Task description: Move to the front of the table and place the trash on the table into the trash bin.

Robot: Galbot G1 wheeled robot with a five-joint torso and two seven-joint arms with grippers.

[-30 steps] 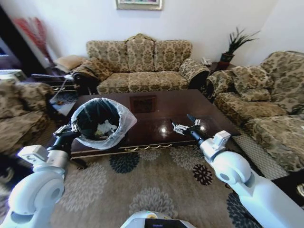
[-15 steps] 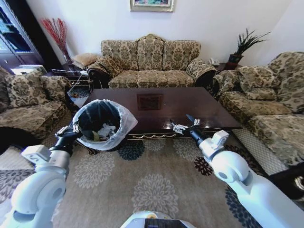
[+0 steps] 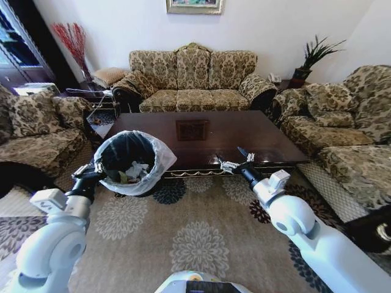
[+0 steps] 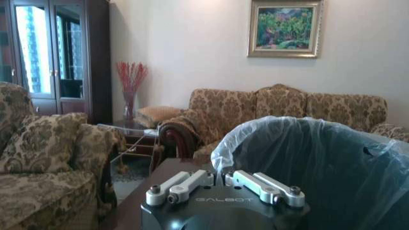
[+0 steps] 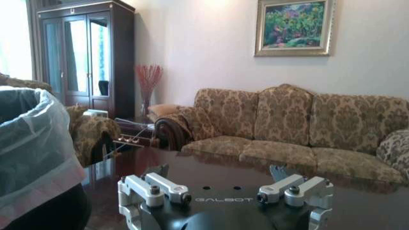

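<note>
The trash bin (image 3: 156, 160), black with a white bag folded over its rim, hangs above the carpet by the table's left front corner. My left gripper (image 3: 95, 170) is shut on its near rim. In the left wrist view the fingers (image 4: 221, 176) meet at the bag's edge (image 4: 307, 163). Trash (image 3: 137, 169), mostly crumpled white tissues, lies inside the bin. The glossy dark table (image 3: 244, 131) stands ahead. My right gripper (image 3: 234, 160) hovers open at the table's front edge with nothing in it. The right wrist view shows it (image 5: 219, 170) spread wide over the tabletop (image 5: 357, 201), the bin (image 5: 32, 143) off to one side.
A patterned sofa (image 3: 192, 79) stands behind the table, an armchair (image 3: 36, 131) at the left and more seating (image 3: 348, 122) at the right. A glass side table (image 3: 98, 113) sits at the back left. Floral carpet (image 3: 195, 232) lies open between me and the table.
The whole view has pulled back from the table, so the camera moved. The bin still hangs by the table's left front corner. Both arms keep their pose.
</note>
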